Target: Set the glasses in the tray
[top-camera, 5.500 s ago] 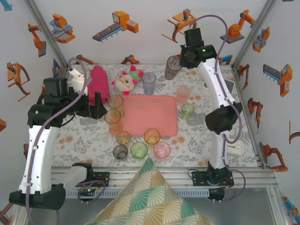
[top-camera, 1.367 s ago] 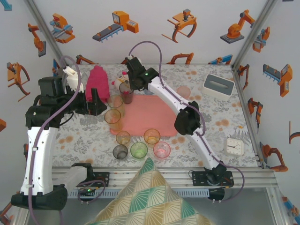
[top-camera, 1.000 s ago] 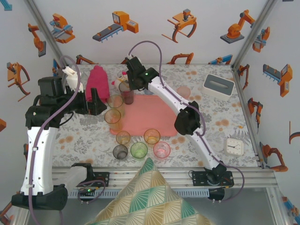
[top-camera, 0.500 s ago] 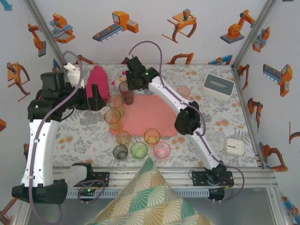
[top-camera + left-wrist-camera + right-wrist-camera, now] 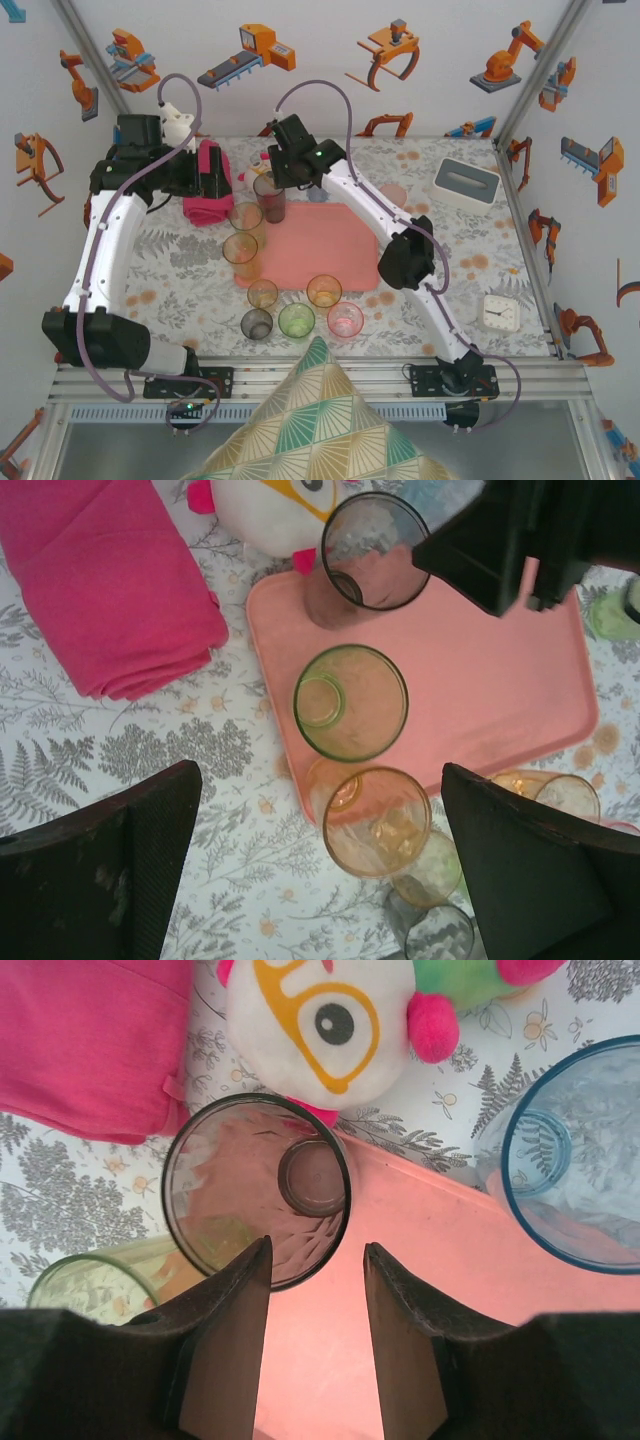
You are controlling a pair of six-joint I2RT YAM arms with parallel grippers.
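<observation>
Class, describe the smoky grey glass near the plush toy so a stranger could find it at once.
Find the salmon-pink tray mid-table, then its far left corner by the plush toy. The tall glass there, under the right pincer, is smoky grey, unlike the green glass and amber glass beside it.

**Two arms.** The left arm [image 5: 97, 250] and right arm [image 5: 355, 200] have white, tapered link shells joined by black cylindrical joint housings. A thin mauve cable [image 5: 318, 83] loops off each wrist and runs along the links. A green indicator light [image 5: 313, 153] sits on the right wrist housing. The left gripper [image 5: 316, 1250] has broad, matte black, grainy fingers [image 5: 225, 1340].
</observation>
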